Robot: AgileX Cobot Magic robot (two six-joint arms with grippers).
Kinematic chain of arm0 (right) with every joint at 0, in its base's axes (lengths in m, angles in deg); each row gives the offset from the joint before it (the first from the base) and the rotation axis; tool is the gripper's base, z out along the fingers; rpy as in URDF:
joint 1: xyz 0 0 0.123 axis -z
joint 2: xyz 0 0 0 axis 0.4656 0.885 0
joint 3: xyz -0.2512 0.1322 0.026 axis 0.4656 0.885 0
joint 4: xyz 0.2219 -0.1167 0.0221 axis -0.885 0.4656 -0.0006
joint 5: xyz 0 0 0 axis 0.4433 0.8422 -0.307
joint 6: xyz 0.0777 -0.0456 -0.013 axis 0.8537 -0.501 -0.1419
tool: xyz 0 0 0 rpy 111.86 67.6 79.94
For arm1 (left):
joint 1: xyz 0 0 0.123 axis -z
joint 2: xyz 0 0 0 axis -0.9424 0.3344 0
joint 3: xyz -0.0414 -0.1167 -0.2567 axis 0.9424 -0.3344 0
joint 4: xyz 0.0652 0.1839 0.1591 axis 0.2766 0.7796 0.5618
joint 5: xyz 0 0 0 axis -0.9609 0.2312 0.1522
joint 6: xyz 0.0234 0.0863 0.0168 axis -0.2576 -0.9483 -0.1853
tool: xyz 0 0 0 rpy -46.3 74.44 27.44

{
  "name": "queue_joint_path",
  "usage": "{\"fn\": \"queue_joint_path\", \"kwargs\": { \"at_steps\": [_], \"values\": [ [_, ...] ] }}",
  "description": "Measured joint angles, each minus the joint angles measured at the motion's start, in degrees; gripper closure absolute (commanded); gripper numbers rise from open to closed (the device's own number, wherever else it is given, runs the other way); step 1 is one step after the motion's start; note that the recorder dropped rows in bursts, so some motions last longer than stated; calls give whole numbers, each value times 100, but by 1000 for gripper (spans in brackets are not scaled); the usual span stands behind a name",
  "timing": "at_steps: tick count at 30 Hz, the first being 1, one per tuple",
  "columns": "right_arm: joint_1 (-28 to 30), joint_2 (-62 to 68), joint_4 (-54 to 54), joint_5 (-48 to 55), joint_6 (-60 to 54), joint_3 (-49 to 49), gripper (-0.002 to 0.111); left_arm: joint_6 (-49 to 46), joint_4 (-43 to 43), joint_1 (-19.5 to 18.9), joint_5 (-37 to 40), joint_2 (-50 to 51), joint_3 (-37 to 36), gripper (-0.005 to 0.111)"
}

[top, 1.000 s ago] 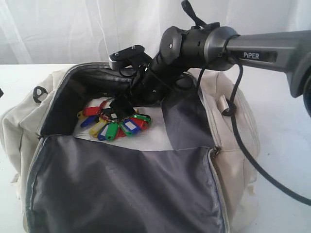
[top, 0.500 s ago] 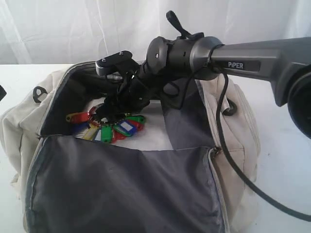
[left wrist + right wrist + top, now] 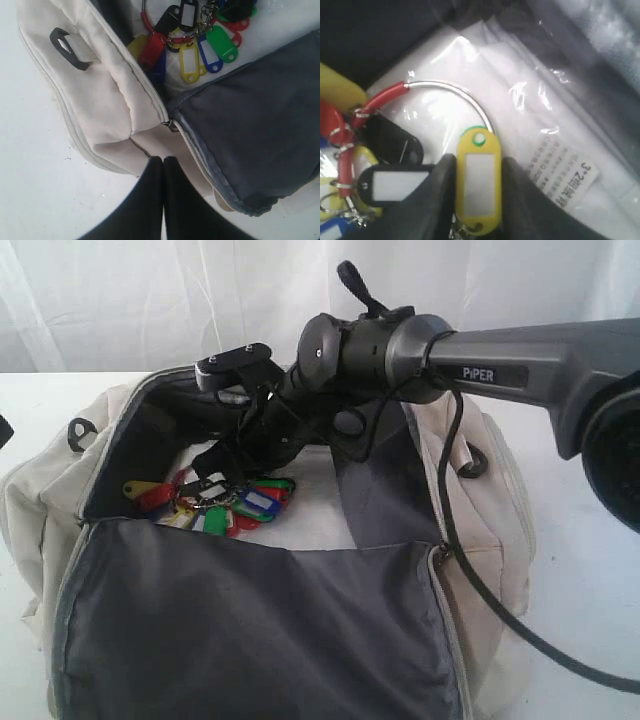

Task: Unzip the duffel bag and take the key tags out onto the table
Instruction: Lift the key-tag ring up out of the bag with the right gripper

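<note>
The right gripper presses on both sides of a yellow tag. The key tags share a metal ring. A white plastic-wrapped packet is behind them.

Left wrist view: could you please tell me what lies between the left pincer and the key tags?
The left wrist view shows the end panel of the duffel bag and its open zip edge between the left pincer and the key tags.

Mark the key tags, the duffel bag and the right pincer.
key tags (image 3: 240, 510), exterior view, middle of bunch.
duffel bag (image 3: 250, 630), exterior view, grey lining flap.
right pincer (image 3: 477, 167), right wrist view, between fingertips.
</note>
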Motion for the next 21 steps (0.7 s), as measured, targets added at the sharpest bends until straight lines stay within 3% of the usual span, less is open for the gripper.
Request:
{"fn": "queue_joint_path", "kwargs": {
  "at_steps": [21],
  "values": [
    [0, -1517, 517, 527, 21, -261, 108, 0, 0, 0, 0, 0, 0, 107]
  ]
}}
